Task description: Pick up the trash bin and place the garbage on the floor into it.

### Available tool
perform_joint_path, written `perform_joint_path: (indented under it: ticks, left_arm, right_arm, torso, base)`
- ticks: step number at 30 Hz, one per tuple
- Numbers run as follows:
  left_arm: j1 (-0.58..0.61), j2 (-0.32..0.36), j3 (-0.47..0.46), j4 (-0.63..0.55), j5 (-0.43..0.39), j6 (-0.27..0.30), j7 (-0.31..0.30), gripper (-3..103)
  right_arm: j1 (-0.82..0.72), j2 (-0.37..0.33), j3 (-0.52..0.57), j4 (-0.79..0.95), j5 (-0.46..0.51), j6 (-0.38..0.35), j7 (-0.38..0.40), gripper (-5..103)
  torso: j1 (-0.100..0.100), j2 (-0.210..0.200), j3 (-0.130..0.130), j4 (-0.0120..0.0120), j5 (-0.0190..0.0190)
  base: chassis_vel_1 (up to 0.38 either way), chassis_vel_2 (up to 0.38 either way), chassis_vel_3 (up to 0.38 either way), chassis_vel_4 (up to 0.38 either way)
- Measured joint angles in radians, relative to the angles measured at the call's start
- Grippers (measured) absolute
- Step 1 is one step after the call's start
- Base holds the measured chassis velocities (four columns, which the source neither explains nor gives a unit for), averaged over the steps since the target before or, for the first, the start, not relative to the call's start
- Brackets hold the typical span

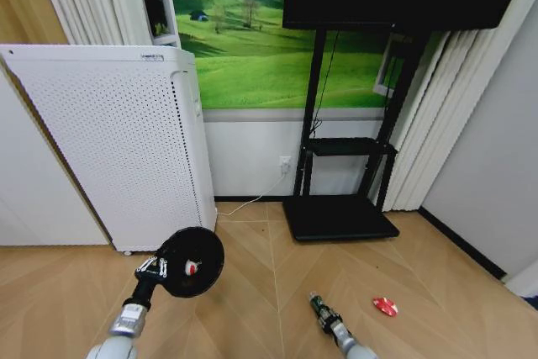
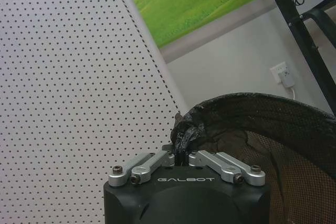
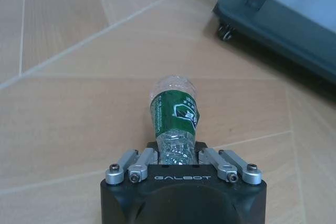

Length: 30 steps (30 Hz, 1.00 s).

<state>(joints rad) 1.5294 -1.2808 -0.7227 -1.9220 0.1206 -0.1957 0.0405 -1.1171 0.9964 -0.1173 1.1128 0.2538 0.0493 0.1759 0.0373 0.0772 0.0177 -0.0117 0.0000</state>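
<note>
The left gripper (image 2: 181,157) is clamped on the rim of the bin (image 2: 262,129), holding it up off the floor with its mouth toward the head camera; a small red-and-white wrapper (image 1: 192,267) lies inside. Behind the bin stands a white perforated appliance (image 1: 118,149). The right gripper (image 3: 178,157) is closed around a clear bottle (image 3: 175,114) with a green label, held above the wooden floor (image 3: 68,103). A flat red piece (image 1: 385,306) lies on the floor to the right, near the black TV stand (image 1: 340,216)
</note>
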Motion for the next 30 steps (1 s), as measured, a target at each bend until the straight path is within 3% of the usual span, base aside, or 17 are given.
perform_joint_path:
  ticks: [10,18,21,25,30]
  left_arm:
    - [-0.045,-0.012,0.049,-0.003,0.0,0.015,0.0,6]
    - [-0.092,-0.037,0.085,0.024,0.001,0.023,0.001,6]
    - [-0.11,-0.047,0.104,0.034,0.007,0.025,0.002,6]
    - [-0.128,-0.054,0.139,0.061,0.014,0.026,0.006,6]
    - [-0.144,-0.067,0.179,0.086,0.03,0.026,0.007,6]
  right_arm:
    - [-0.159,-0.091,0.175,0.365,0.06,-0.016,0.012,25]
    - [-0.331,-0.128,0.362,0.717,0.019,0.146,-0.117,25]
    - [-0.375,-0.131,0.371,0.804,-0.018,0.203,-0.163,25]
    - [-0.361,-0.106,0.339,0.835,-0.128,0.23,-0.165,25]
    - [-0.307,-0.091,0.262,0.826,-0.134,0.236,-0.159,25]
  torso:
    - [0.0,0.0,0.0,0.0002,0.0002]
    - [0.0,0.0,0.0,0.0003,-0.0001]
    - [0.0,0.0,0.0,-0.0002,0.0001]
    - [0.0,0.0,0.0,0.0002,0.0]
    - [0.0,0.0,0.0,0.0005,0.0001]
  base:
    - [0.0,0.0,0.0,0.0]
    - [0.0,0.0,0.0,0.0]
    - [0.0,0.0,0.0,0.0]
    - [0.0,0.0,0.0,0.0]
    - [0.0,0.0,0.0,0.0]
